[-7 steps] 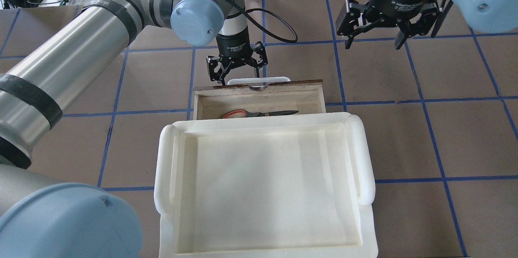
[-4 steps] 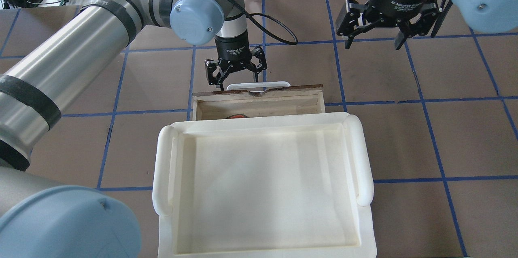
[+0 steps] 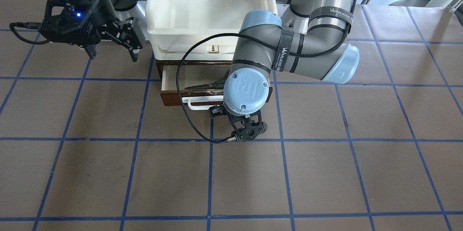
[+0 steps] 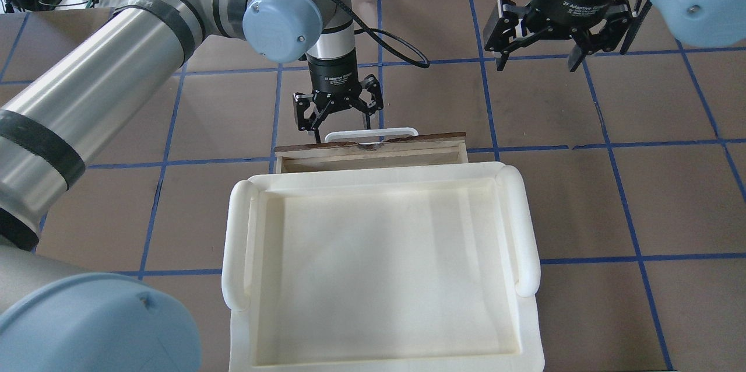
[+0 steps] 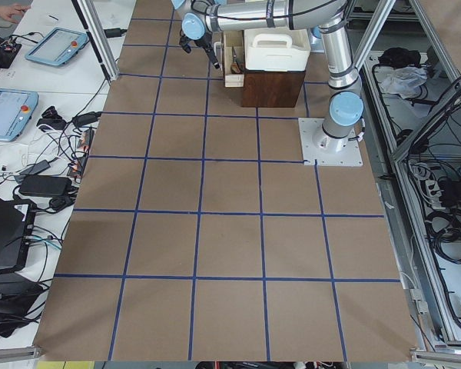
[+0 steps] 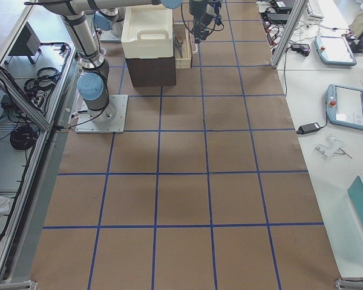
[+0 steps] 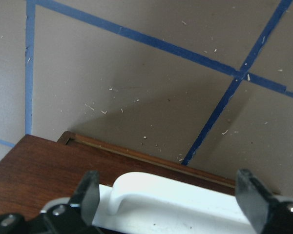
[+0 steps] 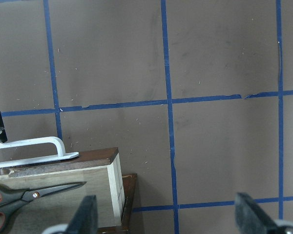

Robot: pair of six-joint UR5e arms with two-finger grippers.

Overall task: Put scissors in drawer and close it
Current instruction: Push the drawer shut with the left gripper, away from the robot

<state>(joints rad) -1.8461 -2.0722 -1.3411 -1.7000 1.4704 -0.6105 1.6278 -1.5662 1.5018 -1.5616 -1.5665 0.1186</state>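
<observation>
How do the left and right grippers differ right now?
The left gripper sits low; the right gripper hangs high. The left gripper is at the drawer's white handle; the right gripper is off to one side, over the table. Both are open and empty.

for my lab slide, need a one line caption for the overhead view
Left gripper open at the white handle of the part-open drawer under the cream tray; right gripper open, aside.

One drawer [image 3: 173, 99], one pair of scissors [image 8: 35, 195], one handle [image 7: 176, 204], two grippers: left gripper [image 4: 342, 125], right gripper [image 4: 537, 63].
</observation>
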